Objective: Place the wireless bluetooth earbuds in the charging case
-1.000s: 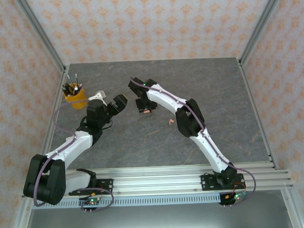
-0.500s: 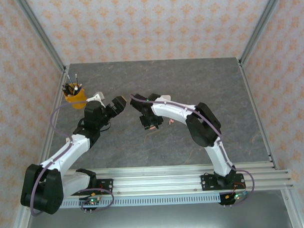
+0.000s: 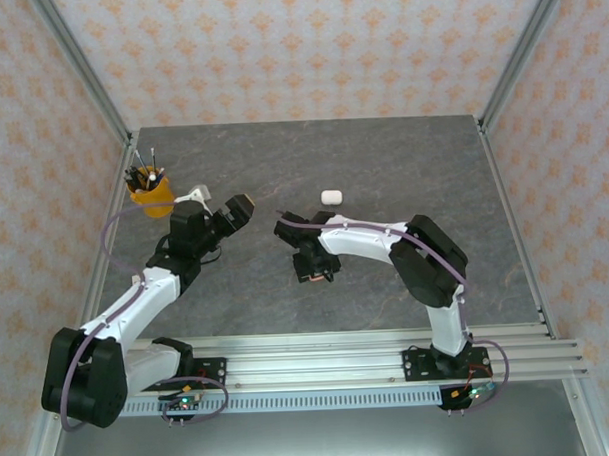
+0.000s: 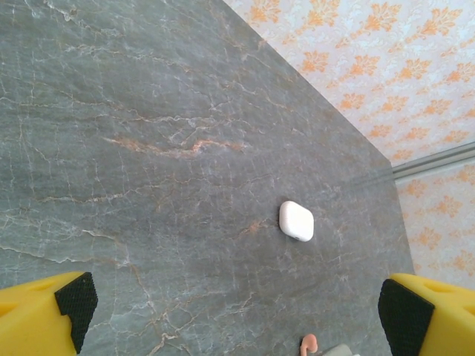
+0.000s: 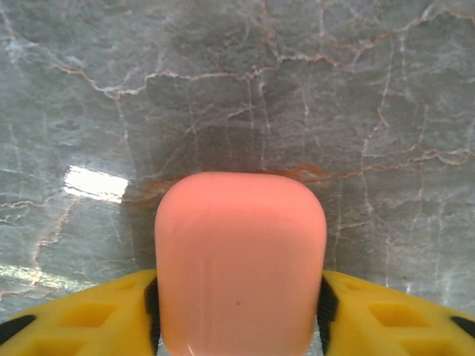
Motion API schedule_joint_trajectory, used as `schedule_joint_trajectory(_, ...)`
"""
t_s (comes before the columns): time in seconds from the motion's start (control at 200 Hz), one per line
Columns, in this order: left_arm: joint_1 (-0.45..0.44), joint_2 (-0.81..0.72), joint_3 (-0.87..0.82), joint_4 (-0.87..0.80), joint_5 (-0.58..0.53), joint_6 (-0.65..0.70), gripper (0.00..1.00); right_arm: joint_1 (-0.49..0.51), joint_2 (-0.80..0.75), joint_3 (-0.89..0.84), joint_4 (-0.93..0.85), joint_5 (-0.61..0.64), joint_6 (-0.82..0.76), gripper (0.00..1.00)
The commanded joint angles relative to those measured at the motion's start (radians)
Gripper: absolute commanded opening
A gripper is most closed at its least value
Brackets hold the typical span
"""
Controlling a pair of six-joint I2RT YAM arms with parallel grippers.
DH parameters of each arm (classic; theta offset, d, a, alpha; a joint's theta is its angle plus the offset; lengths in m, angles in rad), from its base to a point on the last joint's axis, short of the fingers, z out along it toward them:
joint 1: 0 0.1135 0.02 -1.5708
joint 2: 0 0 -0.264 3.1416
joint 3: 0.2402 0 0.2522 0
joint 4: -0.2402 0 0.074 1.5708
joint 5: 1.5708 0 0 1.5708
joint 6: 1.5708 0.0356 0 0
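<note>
My right gripper [image 3: 314,269] is low over the middle of the table, its jaws opening around a coral-pink charging case [image 5: 240,261]. Both black pads are at the case's sides in the right wrist view, with the grey table close beneath. A shut white case [image 3: 330,197] lies further back on the table, also visible as the white case [image 4: 296,220] in the left wrist view. One coral-pink earbud [image 4: 309,343] lies on the table near that view's bottom edge. My left gripper [image 3: 240,208] hovers left of centre, open and holding nothing, its yellow fingers [image 4: 44,319] wide apart.
An orange cup of pens [image 3: 151,194] stands at the back left, with a small white object [image 3: 196,195] beside it. Metal frame posts and patterned walls bound the grey marble table [image 3: 432,163].
The right arm has drawn back toward the near side with the pink case, uncovering the white case behind it. The left gripper has barely moved.
</note>
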Motion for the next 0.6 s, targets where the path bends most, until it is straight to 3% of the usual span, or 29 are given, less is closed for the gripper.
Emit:
schedule_joint_trajectory(0.0, 0.014, 0.020, 0.037, -0.002, 0.011, 0.020, 1.00, 0.003, -0.038, 0.048, -0.009, 0.015, 0.015, 0.64)
schedule_joint_trajectory(0.335, 0.013, 0.061, 0.080, -0.024, 0.006, 0.042, 1.00, -0.010, -0.060, 0.155, -0.096, 0.119, 0.063, 0.70)
schedule_joint_trajectory(0.596, 0.013, 0.104, 0.096, -0.018, 0.008, 0.046, 1.00, -0.033, -0.082, 0.082, -0.058, 0.060, 0.135, 0.70)
